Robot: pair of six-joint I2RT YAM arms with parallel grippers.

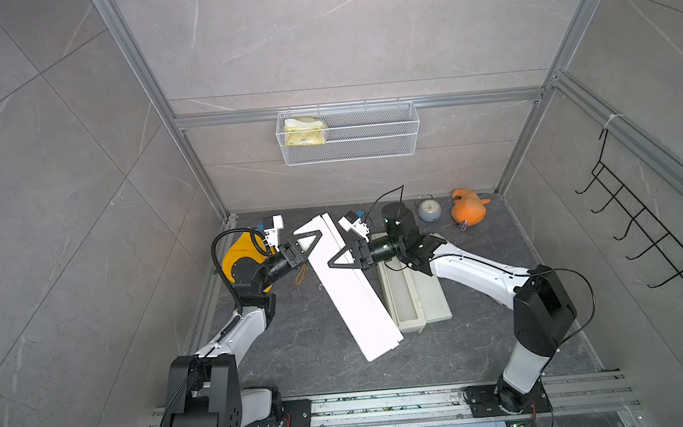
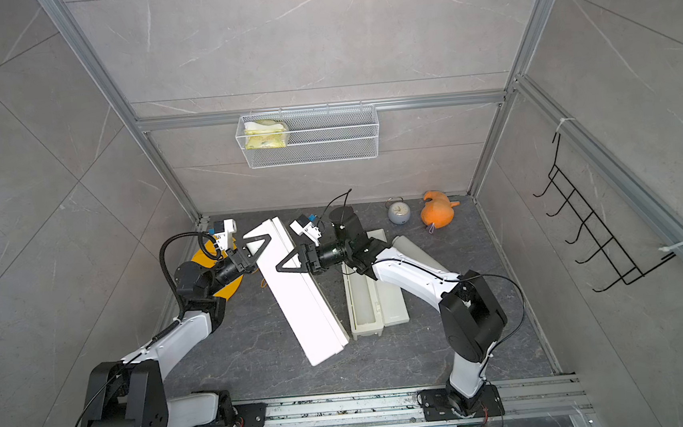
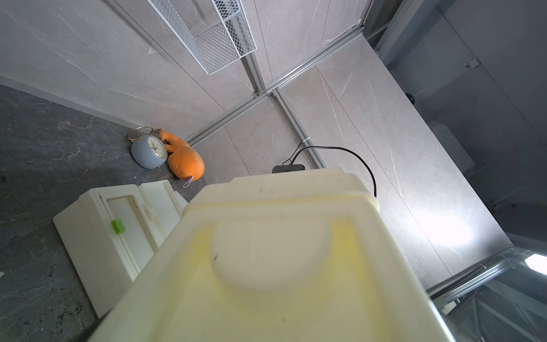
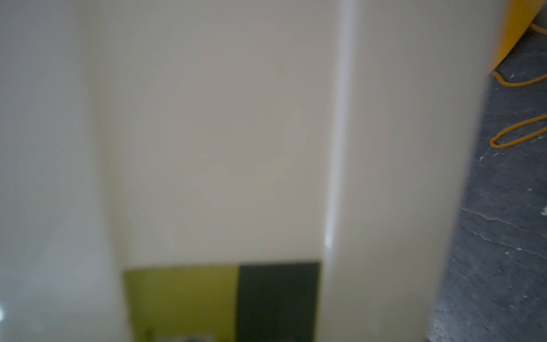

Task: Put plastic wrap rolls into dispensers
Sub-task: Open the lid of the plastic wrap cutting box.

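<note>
Right fingers (image 1: pixel 332 263) clasp the closed dispenser (image 1: pixel 351 301), one of two; left fingers (image 1: pixel 308 234): grip unclear.

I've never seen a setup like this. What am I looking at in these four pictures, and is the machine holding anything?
These are two robot arms at the near edge of a dark table, each ending in a two-fingered gripper. Two pictures look down from overhead, nearly alike; the other two come from wrist cameras, so close that the long white box fills much of them. It seems lifted off the table: the right gripper clasps its far end; the left gripper is there too, but whether it is shut I cannot tell. On the table lie a second box, open, a clock, an orange soft toy and a yellow disc.
</note>
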